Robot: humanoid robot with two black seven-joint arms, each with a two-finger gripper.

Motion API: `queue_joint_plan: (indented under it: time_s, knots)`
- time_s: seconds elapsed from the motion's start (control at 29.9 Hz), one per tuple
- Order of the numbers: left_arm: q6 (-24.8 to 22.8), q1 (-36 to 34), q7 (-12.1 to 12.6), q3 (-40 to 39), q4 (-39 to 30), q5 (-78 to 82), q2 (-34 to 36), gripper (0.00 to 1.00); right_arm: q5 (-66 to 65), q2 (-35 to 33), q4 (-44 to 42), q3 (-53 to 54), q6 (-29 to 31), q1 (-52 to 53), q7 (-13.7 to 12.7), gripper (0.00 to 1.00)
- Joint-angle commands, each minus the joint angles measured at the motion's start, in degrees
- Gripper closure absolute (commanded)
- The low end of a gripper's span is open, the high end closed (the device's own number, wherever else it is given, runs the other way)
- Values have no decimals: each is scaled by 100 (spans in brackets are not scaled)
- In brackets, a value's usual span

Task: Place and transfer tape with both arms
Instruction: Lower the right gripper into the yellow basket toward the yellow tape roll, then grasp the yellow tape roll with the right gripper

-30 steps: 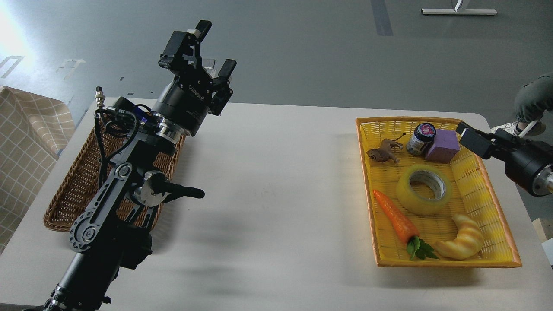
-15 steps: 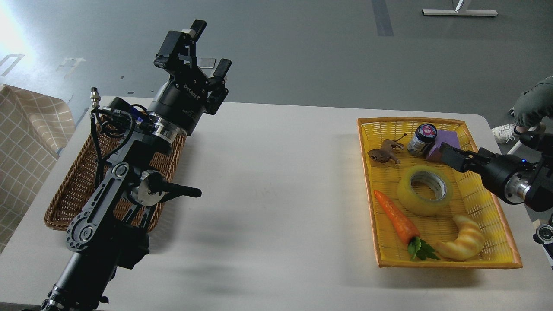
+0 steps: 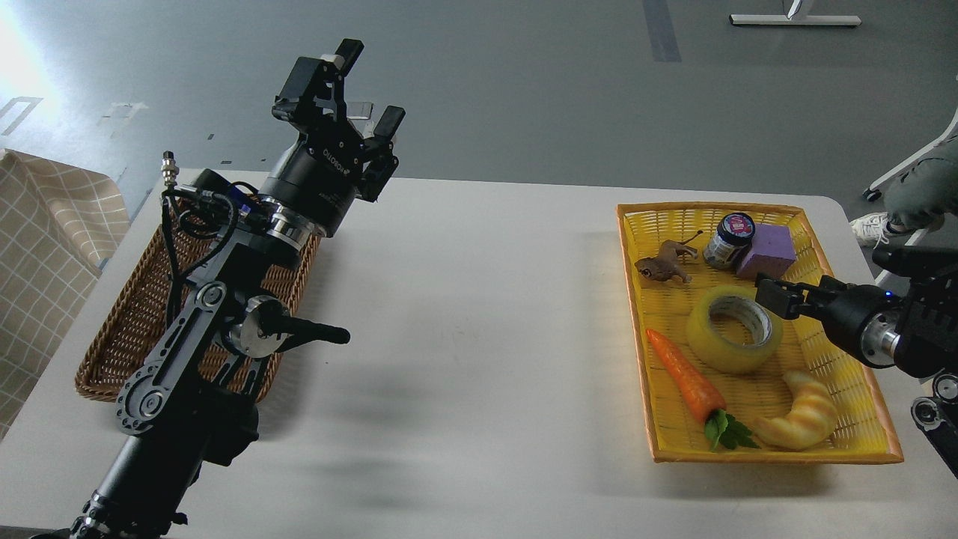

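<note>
Head view: the right pincer [image 3: 775, 297], opening unclear, hovers beside the translucent yellow tape roll [image 3: 734, 329] to grasp it. The left pincer [image 3: 364, 88] waits wide open, raised for the transfer.

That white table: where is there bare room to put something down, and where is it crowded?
The white table is bare across its whole middle, between the brown wicker basket under the left arm and the yellow basket. The yellow basket is crowded: tape, carrot, croissant, jar, purple block, toy animal.
</note>
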Motion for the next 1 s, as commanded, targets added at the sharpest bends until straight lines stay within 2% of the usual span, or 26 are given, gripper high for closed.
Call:
queue_joint_plan:
  time_s: [0.0,0.53,0.97]
  knots:
    - [0,4,2,-18,0,6,-10,2,-24,-22,-1,-150,1,-5,3,6]
    - [9,30,2,-26,0,15,-1,2,-349,-31,-186,-318,1,-49,55,4]
    - [9,57,-7,-44,0,15,16,2,-314,110,-274,-318,-25,-49,47,8]
